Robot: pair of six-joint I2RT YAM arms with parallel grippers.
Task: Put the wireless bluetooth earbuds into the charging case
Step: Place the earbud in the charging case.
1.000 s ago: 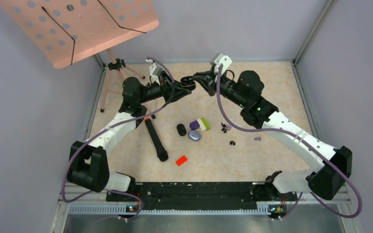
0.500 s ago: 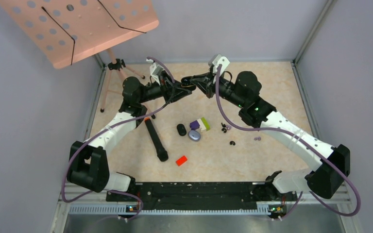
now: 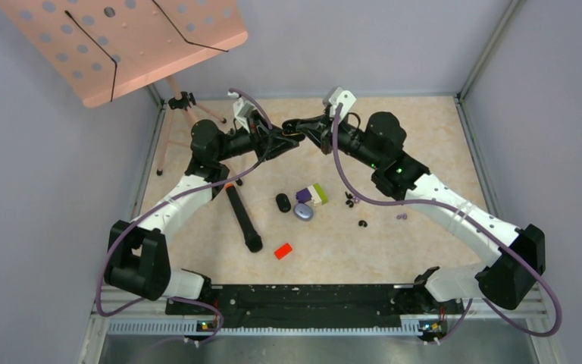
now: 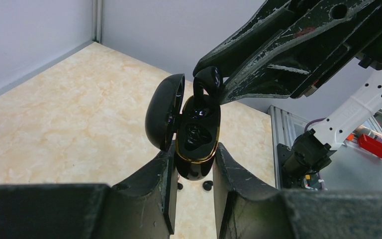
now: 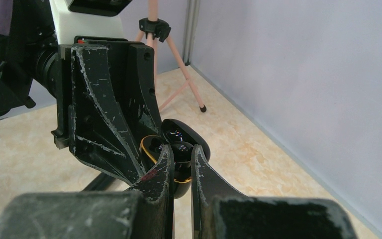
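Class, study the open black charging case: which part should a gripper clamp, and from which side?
Probably the lower end of the charging case, clamped across its sides from below, as the left gripper does. Its lid stands open to one side and the gold-rimmed wells are left exposed for the earbud in the right gripper.

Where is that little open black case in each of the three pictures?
Top external: the black case sits upper middle, where both arms meet.
Left wrist: centre, lid swung open to the left.
Right wrist: centre, partly hidden behind the right gripper.
Shared landmark: the left gripper clamping it, seen in all three.
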